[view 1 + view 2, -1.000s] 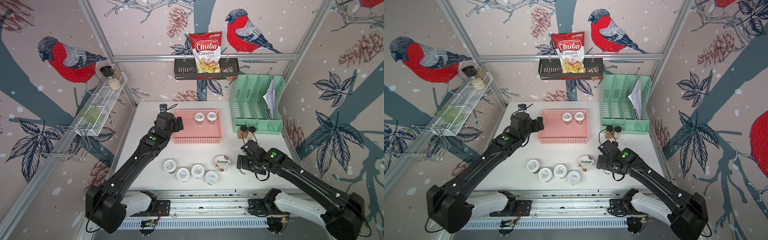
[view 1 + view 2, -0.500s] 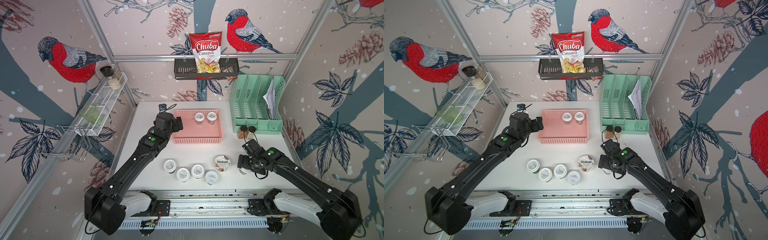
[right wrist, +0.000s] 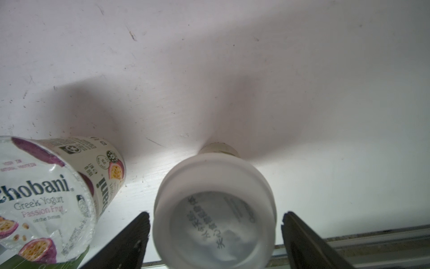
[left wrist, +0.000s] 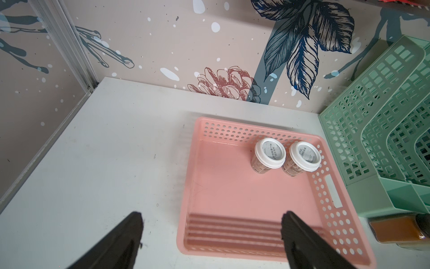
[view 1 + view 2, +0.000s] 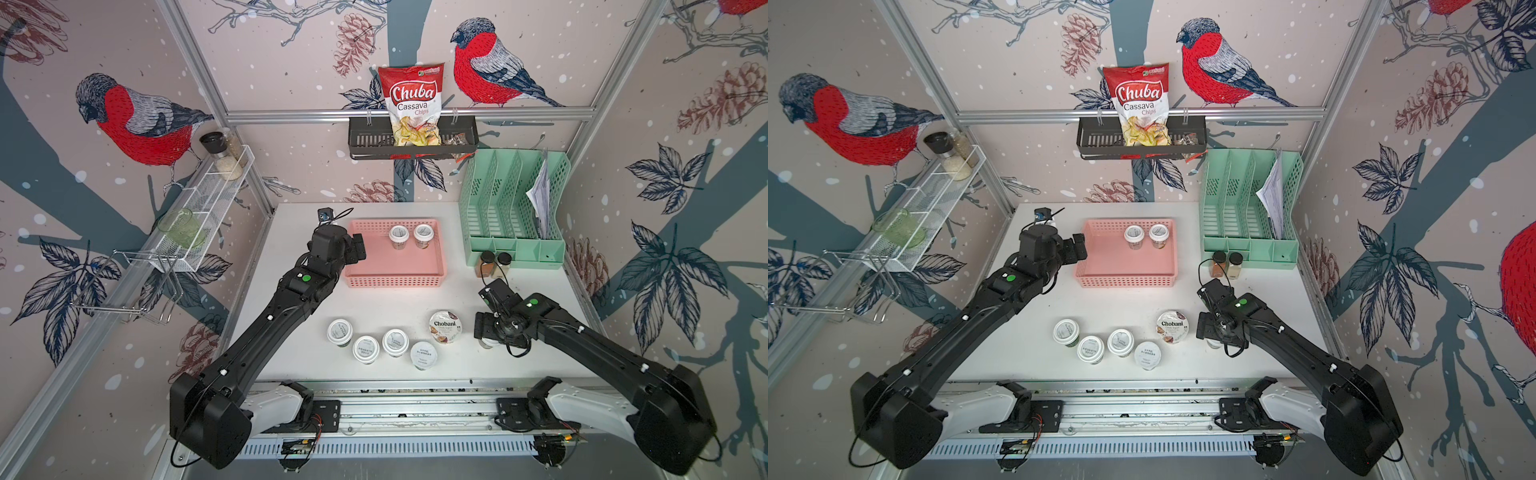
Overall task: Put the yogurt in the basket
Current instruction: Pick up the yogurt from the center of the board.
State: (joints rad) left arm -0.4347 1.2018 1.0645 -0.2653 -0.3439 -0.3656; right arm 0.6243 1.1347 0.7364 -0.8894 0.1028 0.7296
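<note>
**STOCK COUNT: YOGURT, BASKET AND PINCERS**

Bearings: a clock face laid on the desk as the top views show it, with 12 at the far wall and 6 at the arm bases.

**Yogurt, eight pots: seven small, one wide**
- Cup pair: two, upright and side by side, inside the basket, toward its 1 o'clock corner.
- Cup row: four, upright in a loose line on the desk at 6 to 7 o'clock, outside the basket.
- Lone cup: one, upright on the desk at 4 o'clock near the front edge. The right arm hides most of it in both top views.
- Chobani cup: one, upright at 5 o'clock, near the lone cup but not touching it.

**Basket, one**
- Pink, at 12 o'clock.

**Pincers, two**
- Left pincer: spread wide and empty, above the basket's 9 o'clock rim. One finger is over the desk and one over the basket floor.
- Right pincer: parted, with one finger on each side of the lone cup's lid and a sliver of gap on both sides. It grips nothing.

**Other stock**
- Jars: two, black-capped, at 2 o'clock, just in front of the organiser.
- Organiser: one, mint green, holding papers.
- Rack: one, black, on the far wall, holding one chips bag.
</note>
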